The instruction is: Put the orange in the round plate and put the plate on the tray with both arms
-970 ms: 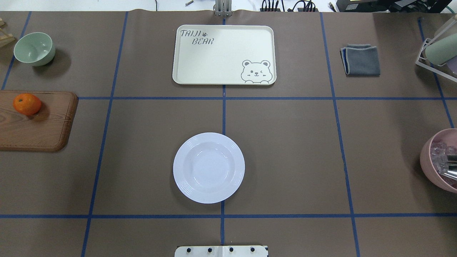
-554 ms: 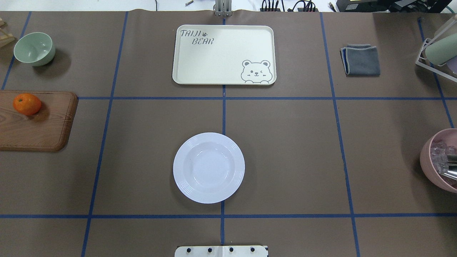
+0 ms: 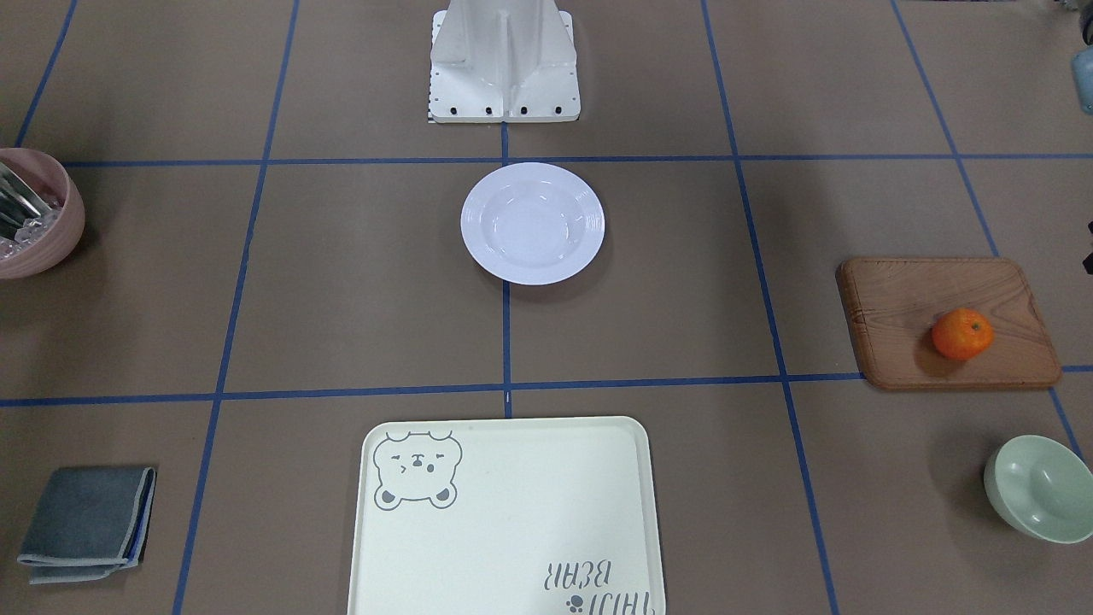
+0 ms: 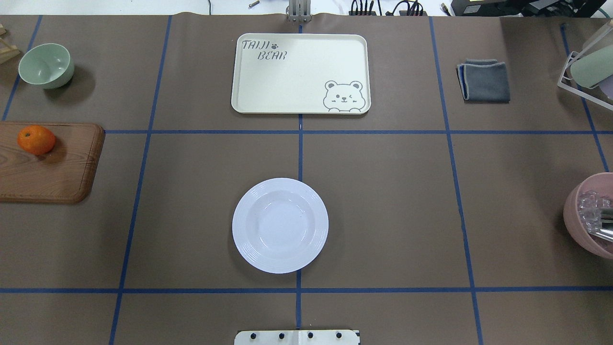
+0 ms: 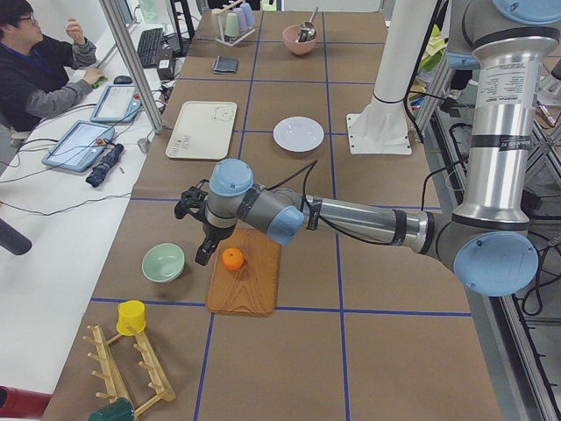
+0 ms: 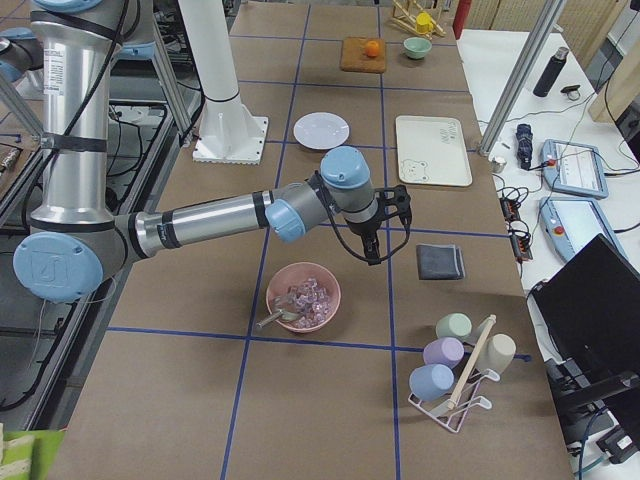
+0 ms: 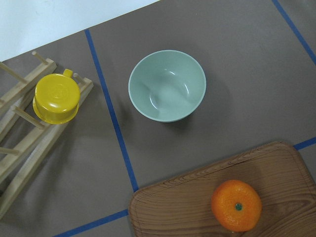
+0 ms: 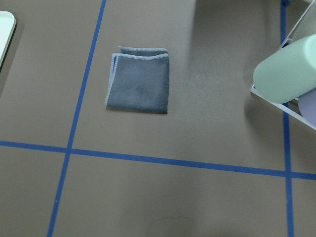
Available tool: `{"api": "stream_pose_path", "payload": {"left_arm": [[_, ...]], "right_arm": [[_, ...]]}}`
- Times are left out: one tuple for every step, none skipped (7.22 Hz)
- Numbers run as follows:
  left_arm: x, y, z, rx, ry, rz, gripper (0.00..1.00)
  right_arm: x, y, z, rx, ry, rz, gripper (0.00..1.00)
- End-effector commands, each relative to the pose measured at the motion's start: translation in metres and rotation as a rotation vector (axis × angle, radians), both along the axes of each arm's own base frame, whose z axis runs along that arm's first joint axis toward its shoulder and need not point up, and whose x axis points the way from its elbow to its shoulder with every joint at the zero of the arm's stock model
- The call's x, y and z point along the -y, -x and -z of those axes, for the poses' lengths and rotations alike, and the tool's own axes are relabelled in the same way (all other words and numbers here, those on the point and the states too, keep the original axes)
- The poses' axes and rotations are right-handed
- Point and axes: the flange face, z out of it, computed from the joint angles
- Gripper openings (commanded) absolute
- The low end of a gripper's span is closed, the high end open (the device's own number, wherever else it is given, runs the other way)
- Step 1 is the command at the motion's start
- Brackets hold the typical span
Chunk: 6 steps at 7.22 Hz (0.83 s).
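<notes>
Wooden board [image 4: 57, 172] carries the orange [image 4: 36, 139], near the left gripper [image 5: 203, 253]; jaws are open there and on the right gripper [image 6: 375, 252]

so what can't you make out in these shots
Left hand: open, but seen only from the left side view.
Right hand: open, but seen only from the right side view.
Pink bowl: cut off by the overhead view's right edge.
Tray: cut off by the front view's bottom edge.

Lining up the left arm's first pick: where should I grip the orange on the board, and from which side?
I'd grip the orange across its widest middle, straight down from above. It is round, stem dot up, alone on the wooden board, with bare wood all around it.
</notes>
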Motion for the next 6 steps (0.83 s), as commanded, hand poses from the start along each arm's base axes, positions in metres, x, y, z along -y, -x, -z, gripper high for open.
{"api": "stream_pose_path", "payload": {"left_arm": [[-0.002, -0.047, -0.007, -0.028, 0.074, -0.015, 0.98], [-0.003, -0.062, -0.014, -0.028, 0.097, -0.031, 0.98], [-0.004, -0.073, -0.024, -0.027, 0.106, -0.052, 0.98], [-0.005, -0.085, -0.039, -0.034, 0.106, -0.059, 0.98], [-0.007, -0.105, -0.053, -0.024, 0.074, -0.049, 0.98], [-0.010, -0.129, -0.069, 0.006, 0.050, -0.043, 0.98]], "right_arm": [[-0.006, 0.083, 0.036, -0.019, 0.063, -0.061, 1.00], [-0.013, 0.113, 0.040, -0.038, 0.080, -0.068, 1.00], [-0.019, 0.140, 0.040, -0.062, 0.086, -0.079, 1.00], [-0.021, 0.157, 0.042, -0.081, 0.070, -0.076, 1.00], [-0.023, 0.160, 0.043, -0.079, 0.067, -0.069, 1.00], [-0.023, 0.160, 0.042, -0.081, 0.068, -0.069, 1.00]]}}
